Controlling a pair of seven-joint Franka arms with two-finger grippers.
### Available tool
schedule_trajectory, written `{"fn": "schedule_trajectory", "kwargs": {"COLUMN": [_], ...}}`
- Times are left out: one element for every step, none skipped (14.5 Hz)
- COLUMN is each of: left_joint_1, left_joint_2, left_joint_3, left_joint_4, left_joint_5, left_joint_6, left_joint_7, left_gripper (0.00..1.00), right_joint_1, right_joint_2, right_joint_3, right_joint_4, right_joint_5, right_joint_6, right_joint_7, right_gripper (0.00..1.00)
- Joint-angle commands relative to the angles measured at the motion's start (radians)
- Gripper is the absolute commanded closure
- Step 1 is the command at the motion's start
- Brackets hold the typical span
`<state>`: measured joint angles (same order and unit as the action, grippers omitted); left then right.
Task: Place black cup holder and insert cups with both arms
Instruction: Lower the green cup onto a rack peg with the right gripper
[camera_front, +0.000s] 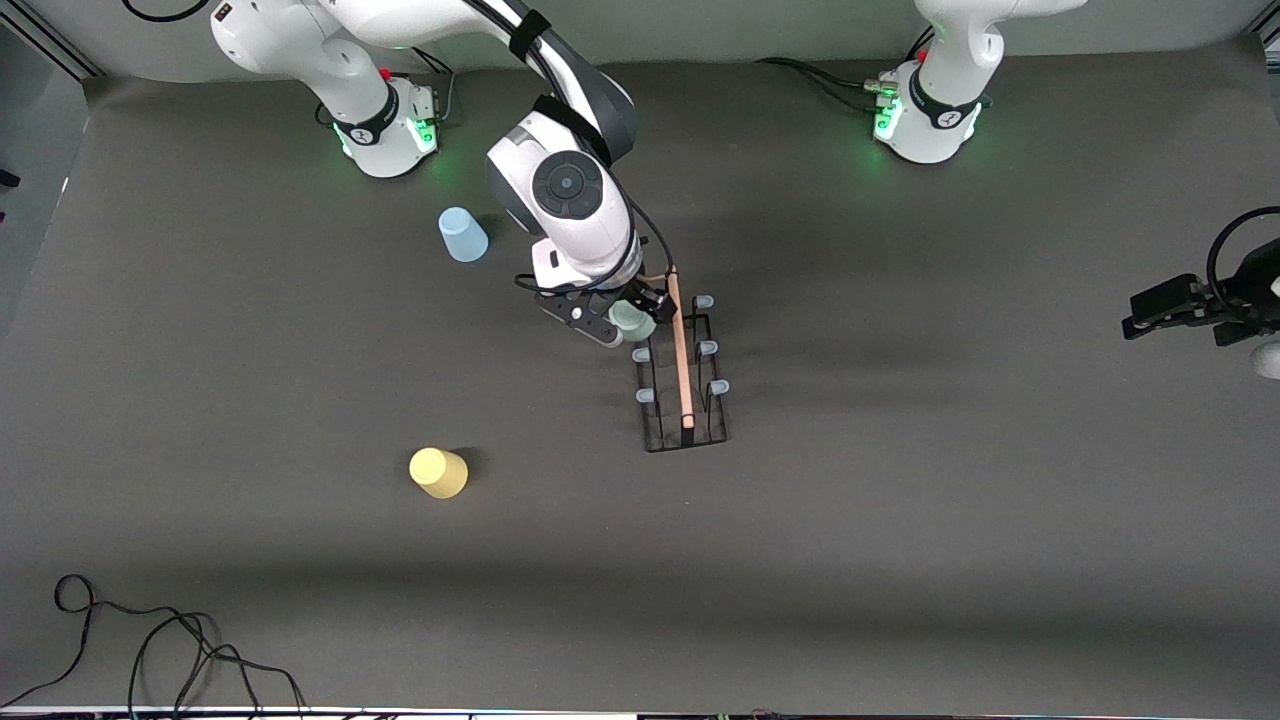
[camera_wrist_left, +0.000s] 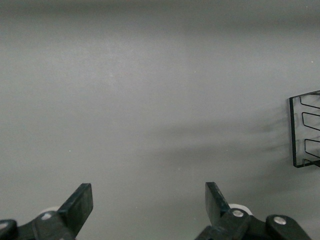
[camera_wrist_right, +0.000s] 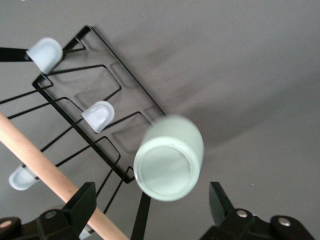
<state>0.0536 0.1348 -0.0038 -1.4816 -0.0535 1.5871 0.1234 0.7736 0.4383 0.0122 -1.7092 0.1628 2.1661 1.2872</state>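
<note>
The black cup holder (camera_front: 685, 400) stands mid-table, its wooden rod handle (camera_front: 681, 350) on top. It also shows in the right wrist view (camera_wrist_right: 95, 70) and at the edge of the left wrist view (camera_wrist_left: 305, 130). The pale green cup (camera_front: 633, 322) sits upturned on a peg at the holder's end nearest the arm bases, its bottom facing the right wrist camera (camera_wrist_right: 169, 157). My right gripper (camera_front: 625, 312) is just above it (camera_wrist_right: 150, 200), open, its fingers clear of the cup. The light blue cup (camera_front: 462, 234) and the yellow cup (camera_front: 438, 472) are on the table. My left gripper (camera_front: 1140, 318) waits open and empty (camera_wrist_left: 149, 200).
Two green-lit arm bases (camera_front: 385, 130) (camera_front: 925, 115) stand along the table's edge farthest from the front camera. Loose black cables (camera_front: 150, 640) lie near the front edge toward the right arm's end. Pale-blue peg tips (camera_wrist_right: 98, 116) stick up from the holder.
</note>
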Motion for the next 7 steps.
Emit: {"fn": "schedule_trajectory", "kwargs": {"left_joint_1": [-0.011,-0.014,-0.014,-0.011,-0.012,-0.012,-0.014], "left_joint_2": [-0.001,0.002,0.002,0.002,0.002,0.002,0.002], "left_joint_3": [0.001,-0.004,-0.005,-0.005,-0.005,-0.005,-0.005], "left_joint_4": [0.0,0.0,0.0,0.0,0.0,0.0,0.0], "left_joint_5": [0.03,0.059,0.067,0.067,0.067,0.067,0.066], "left_joint_6": [0.014,0.013,0.013,0.013,0.013,0.013,0.014], "left_joint_7": [-0.01,-0.01,-0.008,-0.002,-0.001,-0.002,-0.004], "left_gripper": [0.0,0.0,0.0,0.0,0.0,0.0,0.0], "right_joint_1": [-0.007,-0.01,-0.013,-0.013,-0.014,-0.02,-0.033], "right_joint_2": [-0.012,-0.013,-0.012,-0.012,-0.013,-0.013,-0.012], "right_joint_3": [-0.04,-0.072,-0.098,-0.138,-0.184,-0.22,-0.254], "right_joint_4": [0.048,0.068,0.091,0.114,0.131,0.146,0.16], "right_joint_5": [0.008,0.006,0.007,0.008,0.012,0.02,0.021], "right_joint_6": [-0.035,-0.061,-0.104,-0.152,-0.196,-0.234,-0.259], "right_joint_7": [-0.006,-0.035,-0.09,-0.153,-0.225,-0.302,-0.377], "right_gripper": [0.0,0.0,0.0,0.0,0.0,0.0,0.0]}}
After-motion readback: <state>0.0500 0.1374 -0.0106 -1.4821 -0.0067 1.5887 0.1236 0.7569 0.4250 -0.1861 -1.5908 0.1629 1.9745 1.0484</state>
